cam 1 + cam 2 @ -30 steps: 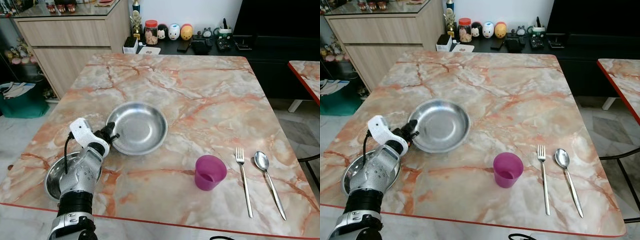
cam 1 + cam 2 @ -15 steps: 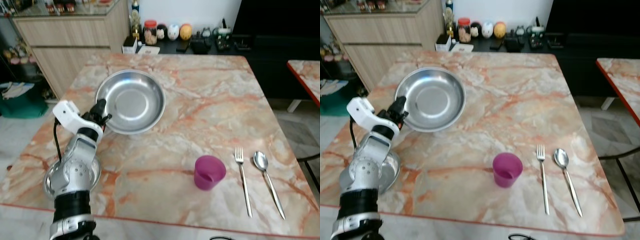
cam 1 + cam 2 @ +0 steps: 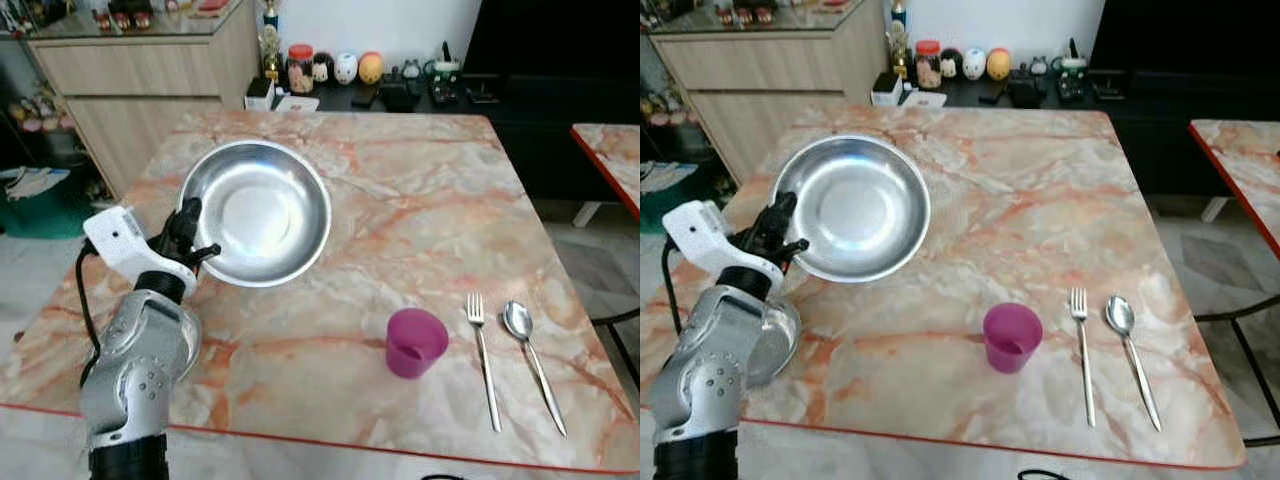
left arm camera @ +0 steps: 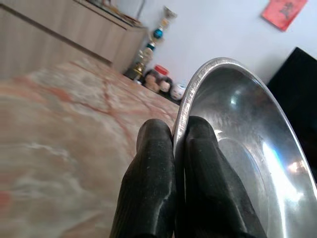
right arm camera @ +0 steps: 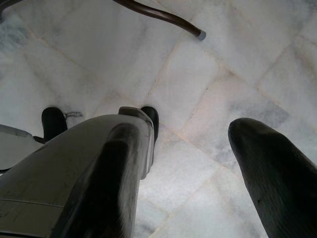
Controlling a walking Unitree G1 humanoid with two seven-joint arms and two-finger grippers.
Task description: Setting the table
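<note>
Left eye view: second bowl [image 3: 190, 345] lay at near table [image 3: 420, 200] edge under left arm; left gripper [image 3: 187, 233] pinched tilted plate [image 3: 262, 210] rim, raised above marble; cup [image 3: 415, 342], fork [image 3: 481, 358], spoon [image 3: 530, 362] rightward. Right gripper [image 5: 198, 163] hung spread over floor.

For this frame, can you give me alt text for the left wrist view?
The left gripper pinches the rim of a tilted steel plate between its two black fingers. Behind lies the orange-veined marble table, with a wooden cabinet and small jars against a white wall.
</note>
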